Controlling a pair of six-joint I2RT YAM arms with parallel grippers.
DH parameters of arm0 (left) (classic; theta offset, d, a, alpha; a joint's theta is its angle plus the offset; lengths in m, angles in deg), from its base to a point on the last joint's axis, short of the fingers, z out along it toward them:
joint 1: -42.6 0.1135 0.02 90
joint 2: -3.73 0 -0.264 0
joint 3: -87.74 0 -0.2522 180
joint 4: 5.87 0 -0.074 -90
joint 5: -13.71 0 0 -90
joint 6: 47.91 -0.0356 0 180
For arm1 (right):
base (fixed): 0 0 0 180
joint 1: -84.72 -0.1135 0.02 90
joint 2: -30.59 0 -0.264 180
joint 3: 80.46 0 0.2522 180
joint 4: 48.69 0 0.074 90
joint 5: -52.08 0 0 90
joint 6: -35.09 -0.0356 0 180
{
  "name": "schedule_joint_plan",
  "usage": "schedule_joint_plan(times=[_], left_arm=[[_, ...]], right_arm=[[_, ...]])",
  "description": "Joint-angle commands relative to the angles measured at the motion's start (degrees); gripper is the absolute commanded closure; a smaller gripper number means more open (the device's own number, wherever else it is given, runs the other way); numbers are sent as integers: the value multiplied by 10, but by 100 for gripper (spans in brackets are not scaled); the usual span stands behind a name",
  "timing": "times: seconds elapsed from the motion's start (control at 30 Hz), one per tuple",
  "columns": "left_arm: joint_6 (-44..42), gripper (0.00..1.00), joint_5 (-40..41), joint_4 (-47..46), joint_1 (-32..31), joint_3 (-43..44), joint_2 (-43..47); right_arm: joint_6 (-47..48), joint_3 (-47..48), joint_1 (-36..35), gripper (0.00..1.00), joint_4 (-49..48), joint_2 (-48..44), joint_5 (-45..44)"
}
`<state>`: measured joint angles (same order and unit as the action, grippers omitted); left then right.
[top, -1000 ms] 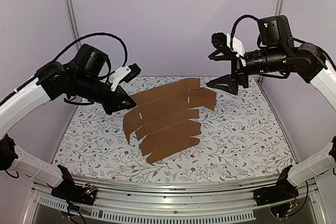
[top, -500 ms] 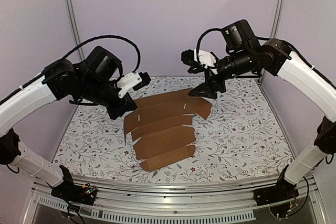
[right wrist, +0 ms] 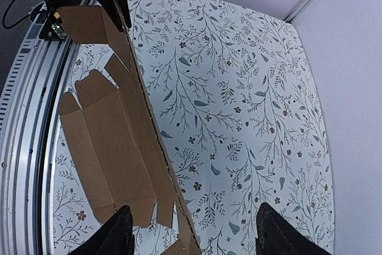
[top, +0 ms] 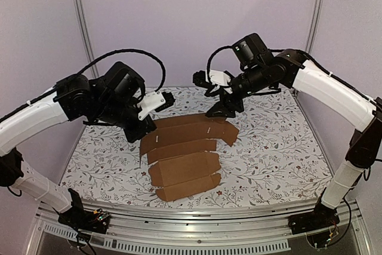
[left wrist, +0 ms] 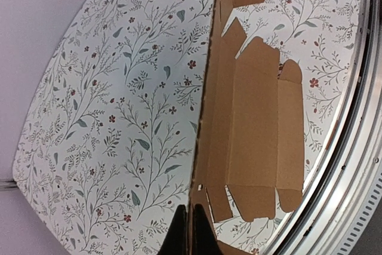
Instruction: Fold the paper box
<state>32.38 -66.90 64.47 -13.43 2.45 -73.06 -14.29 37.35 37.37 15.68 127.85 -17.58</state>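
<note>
The paper box (top: 185, 147) is a flat brown die-cut sheet with tabs and flaps, lying on the floral table with its far strip lifted. My left gripper (top: 145, 133) is shut on the sheet's far left corner; in the left wrist view the fingertips (left wrist: 179, 219) pinch the cardboard edge and the sheet (left wrist: 256, 117) stretches away. My right gripper (top: 221, 109) is open at the sheet's far right end. In the right wrist view its gripper (right wrist: 192, 222) straddles the raised cardboard edge (right wrist: 113, 129) without closing on it.
The floral table cover (top: 274, 153) extends to the right of the sheet and behind it. A metal rail (top: 197, 216) runs along the near edge. Purple walls and frame posts (top: 80, 22) enclose the back and sides.
The right arm has swung left and down to the sheet's far right end. The left gripper has stayed nearly in place on the sheet, which shifted nearer and bunched slightly.
</note>
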Motion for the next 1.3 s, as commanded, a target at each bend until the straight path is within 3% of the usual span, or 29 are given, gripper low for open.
schedule_joint_plan(times=[0.0, 0.47, 0.7, 0.9, 1.0, 1.13, 1.27], left_arm=[[-10, 100, 5, -18, -12, -9, 6], [-12, 100, 7, -37, -12, -30, 28], [-14, 100, 3, -44, -12, -37, 35], [-13, 100, 4, -51, -12, -43, 33], [-9, 100, 13, -59, -12, -48, 35], [5, 77, 30, -88, -11, -62, 46], [36, 42, 68, -111, -11, -69, 58]], right_arm=[[3, 13, -4, 33, 12, 21, 13], [4, 5, -22, 45, 17, 53, 8], [4, 3, -22, 65, 17, 58, 7], [6, -8, -24, 100, 17, 53, 1], [7, -18, -25, 100, 16, 50, 1], [7, -37, -25, 100, 10, 37, -6], [3, -59, -25, 100, 6, 17, -22]])
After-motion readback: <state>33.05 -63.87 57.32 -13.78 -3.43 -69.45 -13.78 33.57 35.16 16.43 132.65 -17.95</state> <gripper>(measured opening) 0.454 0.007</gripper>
